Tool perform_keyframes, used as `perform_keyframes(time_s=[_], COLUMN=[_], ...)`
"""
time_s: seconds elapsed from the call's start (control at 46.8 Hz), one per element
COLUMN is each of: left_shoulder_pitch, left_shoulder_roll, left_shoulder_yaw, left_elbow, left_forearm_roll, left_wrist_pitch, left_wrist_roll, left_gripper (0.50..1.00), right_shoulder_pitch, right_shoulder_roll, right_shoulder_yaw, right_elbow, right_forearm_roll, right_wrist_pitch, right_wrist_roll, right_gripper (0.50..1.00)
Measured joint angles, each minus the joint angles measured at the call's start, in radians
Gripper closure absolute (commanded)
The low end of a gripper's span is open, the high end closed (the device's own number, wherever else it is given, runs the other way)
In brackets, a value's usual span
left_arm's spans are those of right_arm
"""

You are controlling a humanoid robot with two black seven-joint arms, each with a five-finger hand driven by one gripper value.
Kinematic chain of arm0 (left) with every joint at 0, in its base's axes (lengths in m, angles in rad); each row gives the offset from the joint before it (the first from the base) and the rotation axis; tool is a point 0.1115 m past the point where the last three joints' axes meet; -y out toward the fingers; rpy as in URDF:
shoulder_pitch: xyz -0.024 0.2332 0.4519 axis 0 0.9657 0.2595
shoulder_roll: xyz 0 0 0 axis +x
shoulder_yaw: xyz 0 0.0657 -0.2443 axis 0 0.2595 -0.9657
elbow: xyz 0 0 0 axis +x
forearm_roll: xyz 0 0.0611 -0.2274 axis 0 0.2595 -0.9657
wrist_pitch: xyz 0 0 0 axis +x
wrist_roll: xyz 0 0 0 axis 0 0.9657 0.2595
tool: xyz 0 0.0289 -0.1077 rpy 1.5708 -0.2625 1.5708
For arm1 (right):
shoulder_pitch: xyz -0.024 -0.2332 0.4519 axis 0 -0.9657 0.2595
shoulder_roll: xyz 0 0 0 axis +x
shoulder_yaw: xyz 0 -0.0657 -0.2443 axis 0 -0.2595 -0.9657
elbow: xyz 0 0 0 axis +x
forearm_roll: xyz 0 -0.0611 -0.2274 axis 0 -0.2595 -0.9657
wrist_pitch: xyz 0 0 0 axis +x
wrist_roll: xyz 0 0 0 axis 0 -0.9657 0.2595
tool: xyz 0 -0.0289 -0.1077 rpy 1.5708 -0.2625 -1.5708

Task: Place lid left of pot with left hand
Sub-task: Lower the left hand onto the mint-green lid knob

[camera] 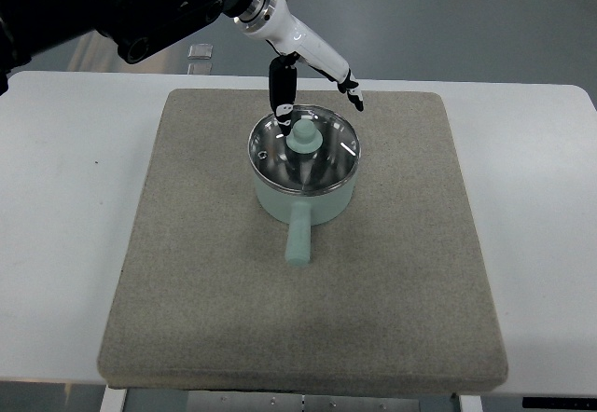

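A mint-green pot (322, 202) stands on a grey mat (187, 291), its handle (298, 240) pointing toward the near edge. A glass lid (334, 149) with a mint knob (303, 137) sits on the pot. My left hand (319, 98), white with black fingers, reaches in from the upper left and hovers over the pot's far rim. Its fingers are spread and hold nothing. One black finger (283, 86) hangs down just behind the knob, and the other stretches out to the right beyond the rim.
The mat covers most of a white table (56, 198). A small clear object (199, 51) lies beyond the table's far edge. Bare mat lies left of the pot.
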Motion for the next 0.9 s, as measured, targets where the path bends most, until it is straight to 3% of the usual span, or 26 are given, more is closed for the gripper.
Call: perform_keyframes(time_s=[0.897], left_shoulder_pitch=[0.012], left_shoulder_roll=[-0.008], left_shoulder_yaw=[0.010], left_elbow=[0.005], left_forearm_roll=[0.039], left_wrist_pitch=[0.000], left_wrist_roll=[0.000], left_gripper=[0.508], right_shoulder_pitch=[0.000], right_shoulder_roll=[0.000], right_shoulder_yaw=[0.001], right_elbow=[0.000], right_forearm_roll=[0.000], right_wrist_pitch=[0.000], right_wrist_roll=[0.000], right_gripper=[0.579])
